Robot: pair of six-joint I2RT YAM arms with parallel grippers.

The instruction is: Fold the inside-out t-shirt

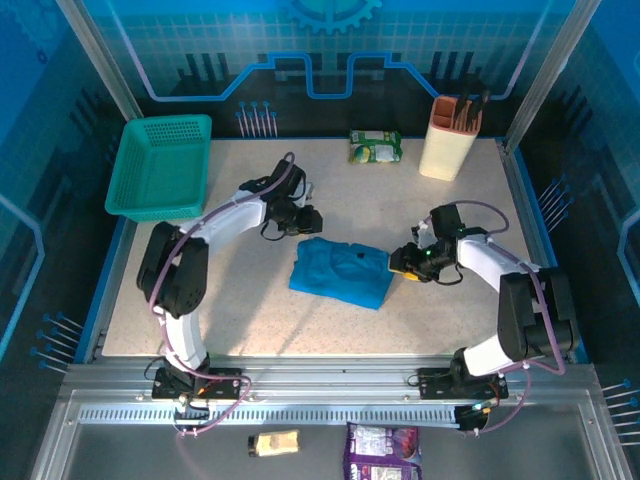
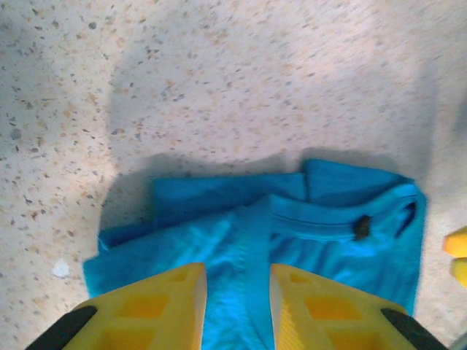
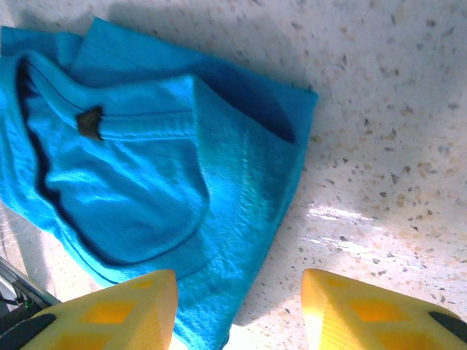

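Observation:
The inside-out t-shirt (image 1: 340, 270) lies folded into a compact blue bundle in the middle of the table. My left gripper (image 1: 303, 222) is at its far left edge. In the left wrist view the yellow jaws (image 2: 237, 281) stand apart over the t-shirt (image 2: 292, 233), with flat cloth showing in the gap and the collar seam beyond. My right gripper (image 1: 400, 262) sits at the bundle's right edge. Seen from the right wrist, it (image 3: 239, 288) is open wide, straddling the edge of the t-shirt (image 3: 146, 168) and the bare table.
A teal mesh basket (image 1: 160, 165) stands at the back left. A green snack packet (image 1: 375, 147) and a beige holder (image 1: 450, 137) are at the back. Two more packets (image 1: 383, 455) lie below the table's near rail.

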